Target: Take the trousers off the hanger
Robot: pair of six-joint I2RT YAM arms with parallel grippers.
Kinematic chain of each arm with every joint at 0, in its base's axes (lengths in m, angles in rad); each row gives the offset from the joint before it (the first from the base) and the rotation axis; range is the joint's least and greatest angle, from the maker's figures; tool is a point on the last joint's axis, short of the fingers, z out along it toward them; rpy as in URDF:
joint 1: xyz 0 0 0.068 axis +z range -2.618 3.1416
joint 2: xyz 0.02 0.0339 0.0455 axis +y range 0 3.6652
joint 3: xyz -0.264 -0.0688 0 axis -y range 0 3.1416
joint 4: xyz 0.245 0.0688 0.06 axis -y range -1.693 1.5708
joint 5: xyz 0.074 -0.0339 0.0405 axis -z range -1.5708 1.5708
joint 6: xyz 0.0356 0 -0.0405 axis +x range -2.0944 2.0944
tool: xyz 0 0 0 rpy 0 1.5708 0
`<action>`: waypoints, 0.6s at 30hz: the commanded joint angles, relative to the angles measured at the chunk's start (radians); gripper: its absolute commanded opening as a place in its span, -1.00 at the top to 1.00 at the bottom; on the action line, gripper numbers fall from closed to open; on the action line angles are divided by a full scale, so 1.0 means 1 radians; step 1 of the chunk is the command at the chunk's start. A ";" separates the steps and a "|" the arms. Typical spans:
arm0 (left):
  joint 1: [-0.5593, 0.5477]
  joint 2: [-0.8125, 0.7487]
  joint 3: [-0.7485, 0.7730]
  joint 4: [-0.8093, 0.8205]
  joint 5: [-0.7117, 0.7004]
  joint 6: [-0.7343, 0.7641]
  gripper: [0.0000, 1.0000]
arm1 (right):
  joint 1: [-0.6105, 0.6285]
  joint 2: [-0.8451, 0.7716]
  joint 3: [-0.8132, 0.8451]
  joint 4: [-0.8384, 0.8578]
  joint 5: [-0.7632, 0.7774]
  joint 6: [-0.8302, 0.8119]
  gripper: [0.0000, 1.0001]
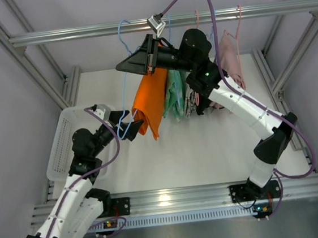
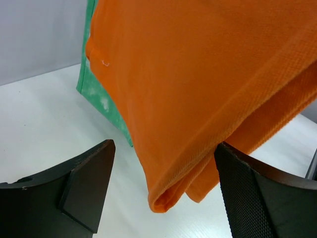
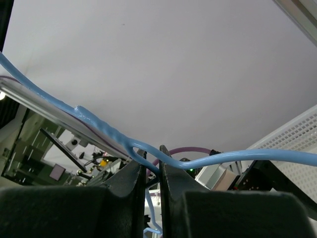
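The orange trousers point(image 1: 154, 99) hang folded over the light-blue wire hanger point(image 1: 124, 83), whose hook is on the top rail. My right gripper point(image 1: 122, 66) is shut on the hanger wire point(image 3: 99, 126) just below the rail; the wire passes between its closed jaws point(image 3: 152, 166). My left gripper point(image 1: 130, 125) is open at the trousers' lower left corner. In the left wrist view the folded orange hem point(image 2: 198, 99) hangs between the two fingers point(image 2: 89, 188), near the right one. I cannot tell whether it touches.
A mint-green patterned garment point(image 1: 175, 97) hangs right behind the trousers, also visible in the left wrist view point(image 2: 94, 89). A pale pink garment point(image 1: 232, 57) on pink hangers hangs farther right. A white mesh basket point(image 1: 59, 143) sits at the left. The aluminium rail point(image 1: 70, 33) spans the top.
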 commanded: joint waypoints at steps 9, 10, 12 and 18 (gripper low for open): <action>-0.001 0.088 0.047 0.191 -0.061 -0.077 -0.31 | -0.022 -0.094 0.086 0.155 -0.007 -0.007 1.00; -0.001 0.097 0.053 0.186 -0.068 -0.079 -0.23 | -0.022 -0.095 0.084 0.155 -0.007 -0.005 1.00; -0.001 0.102 0.064 0.181 -0.087 -0.090 -0.15 | -0.022 -0.097 0.075 0.159 -0.009 -0.004 1.00; -0.001 0.119 0.113 0.158 -0.050 -0.116 0.79 | -0.022 -0.115 0.018 0.169 -0.010 -0.007 1.00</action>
